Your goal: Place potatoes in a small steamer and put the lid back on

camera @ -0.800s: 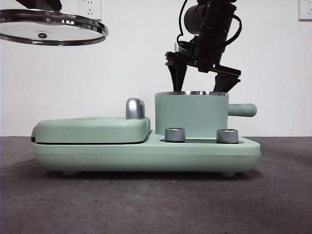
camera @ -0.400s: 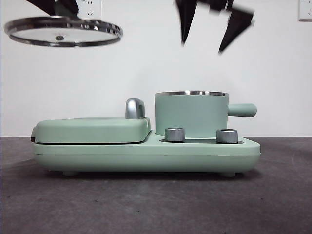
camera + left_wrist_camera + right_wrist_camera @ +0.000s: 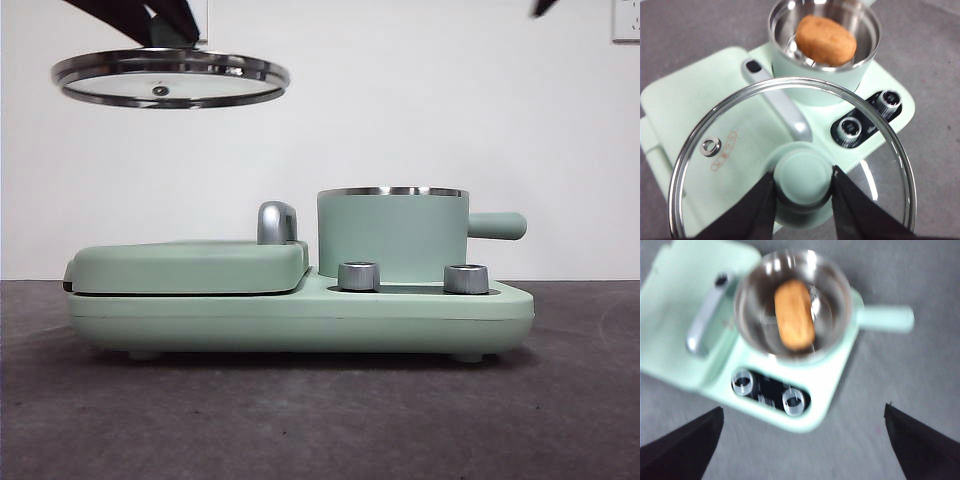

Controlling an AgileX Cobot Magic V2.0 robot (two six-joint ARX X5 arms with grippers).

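Note:
An orange-brown potato [image 3: 826, 40] [image 3: 794, 314] lies inside the small mint-green steamer [image 3: 392, 235] [image 3: 822, 75] [image 3: 792, 347], whose top is uncovered. The glass lid [image 3: 170, 78] [image 3: 730, 145] hangs high in the air, left of the steamer and above the flat griddle plate. My left gripper [image 3: 804, 192] is shut on the lid's mint-green knob [image 3: 804, 172]. My right gripper [image 3: 802, 432] is open and empty, high above the steamer; only a black tip [image 3: 543, 7] shows at the top of the front view.
The steamer stands on a mint-green cooker base [image 3: 300, 315] with two steel dials [image 3: 359, 276] [image 3: 466, 278]. A flat hinged griddle plate [image 3: 190, 265] with a steel handle [image 3: 277, 222] fills the base's left half. Dark grey table surface lies all around.
My right gripper has risen from the steamer's rim almost out of the front view. The lid, held by my left gripper, has shifted right towards the steamer and slightly down.

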